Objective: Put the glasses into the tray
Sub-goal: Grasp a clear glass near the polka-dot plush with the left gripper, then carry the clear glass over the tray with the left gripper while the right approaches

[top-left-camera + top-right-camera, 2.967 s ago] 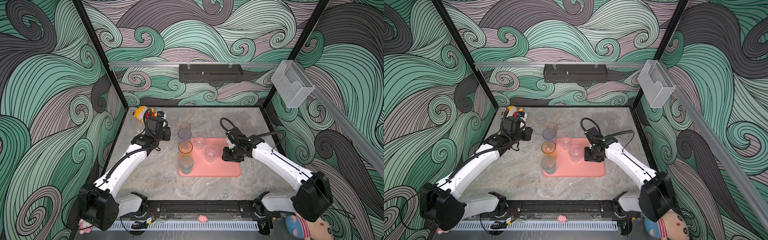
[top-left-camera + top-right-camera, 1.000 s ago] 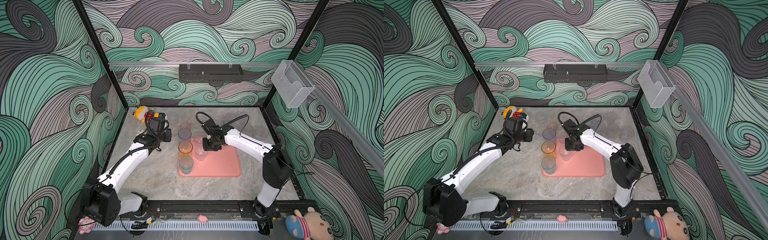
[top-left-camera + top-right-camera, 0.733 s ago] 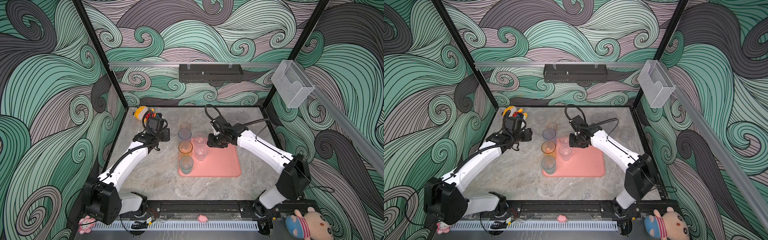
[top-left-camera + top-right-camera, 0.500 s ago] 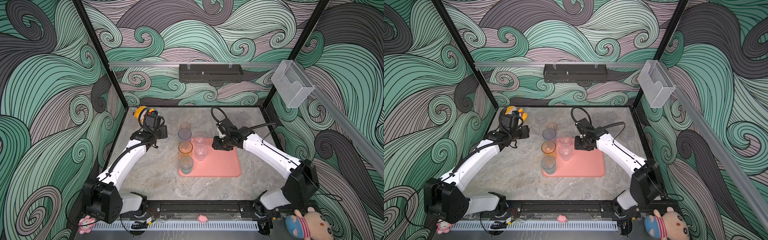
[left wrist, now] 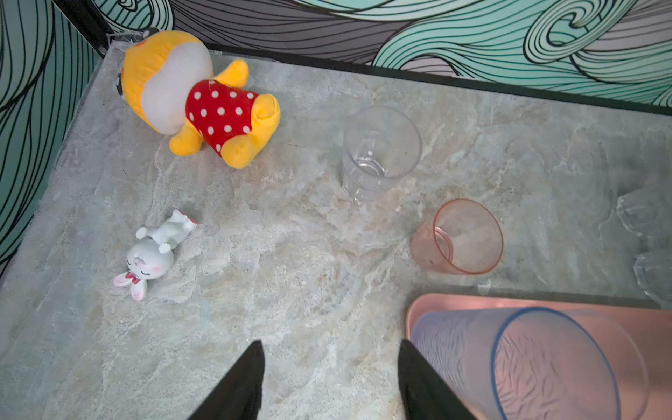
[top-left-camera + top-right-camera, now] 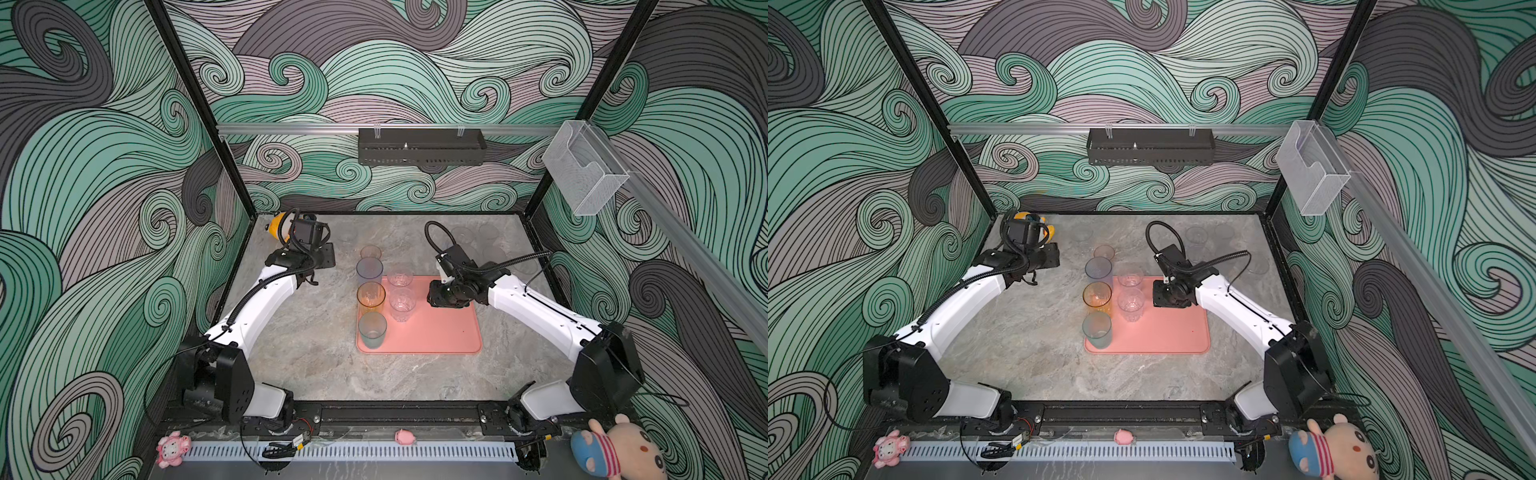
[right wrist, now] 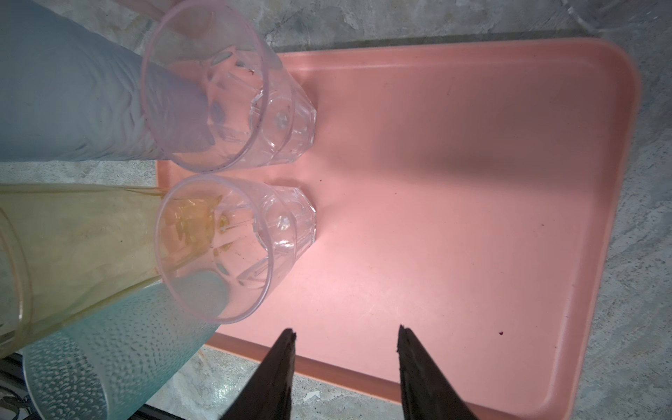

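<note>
The fingers (image 5: 240, 385) of my left gripper (image 5: 329, 345) stand apart with nothing between them, over bare table (image 5: 254, 309) just left of the tray's (image 5: 454, 303) far-left corner. The right gripper (image 7: 345, 331) is also spread and empty, hanging above the tray (image 7: 472, 182) to the right of the two small clear glasses (image 7: 283, 120) (image 7: 287, 225), which stand upright side by side on it. Along the tray's left edge, in both top views, three taller glasses stand in a row: a blue-grey glass (image 6: 369, 270) at the far-left corner, an orange glass (image 6: 370, 296) in the middle and a teal glass (image 6: 372, 330) at the near-left corner. Not yet in the tray are a small pink glass (image 5: 462, 238) just beyond its far-left corner and a clear glass (image 5: 380, 152) farther back from that corner. Several more clear glasses (image 6: 461, 235) stand on the table beyond the tray's far-right corner, though I can't count them surely. Well to the left of the tray, a yellow plush toy (image 5: 200, 105) in a red dotted dress lies in the table's back corner, and a small white rabbit figure (image 5: 152, 251) lies nearer the tray than the plush.
</note>
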Controlling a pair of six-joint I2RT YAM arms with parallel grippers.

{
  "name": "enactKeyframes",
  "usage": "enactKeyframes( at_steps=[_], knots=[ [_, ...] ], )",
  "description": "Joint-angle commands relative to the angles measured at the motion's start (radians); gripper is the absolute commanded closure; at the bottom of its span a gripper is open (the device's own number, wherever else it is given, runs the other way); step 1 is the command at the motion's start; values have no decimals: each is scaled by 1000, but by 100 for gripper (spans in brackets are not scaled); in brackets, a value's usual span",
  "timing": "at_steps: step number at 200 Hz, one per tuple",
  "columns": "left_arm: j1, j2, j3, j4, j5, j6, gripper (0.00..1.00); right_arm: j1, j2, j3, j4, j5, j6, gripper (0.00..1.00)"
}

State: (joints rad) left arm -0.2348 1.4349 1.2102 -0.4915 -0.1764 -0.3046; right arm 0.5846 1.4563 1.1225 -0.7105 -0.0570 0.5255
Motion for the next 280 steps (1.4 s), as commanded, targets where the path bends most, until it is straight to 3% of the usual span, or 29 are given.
enactKeyframes(
  at_steps=[1, 26, 70, 110, 150, 236, 280],
  knots=[
    [54, 58, 79, -9, -25, -4, 39, -18, -43, -28, 17, -1, -27, 53],
    [111, 136, 157, -38, -3, -3, 42, -32, -57, -41, 16, -18, -45, 53],
    [114, 351, 301, -35, 209, 25, 43, -47, -65, -52, 26, -37, -51, 53],
    [112, 571, 528, -102, 262, -24, 43, -48, -62, -50, 26, -41, -54, 53],
    [112, 685, 622, -25, 291, -30, 44, -50, -41, -45, 26, -39, -57, 53],
    [99, 869, 782, -32, 289, -23, 64, -60, 18, 0, 23, -44, -68, 53],
    [100, 874, 778, -69, 245, -20, 83, -66, 41, 8, 23, -51, -72, 53]
  ],
)
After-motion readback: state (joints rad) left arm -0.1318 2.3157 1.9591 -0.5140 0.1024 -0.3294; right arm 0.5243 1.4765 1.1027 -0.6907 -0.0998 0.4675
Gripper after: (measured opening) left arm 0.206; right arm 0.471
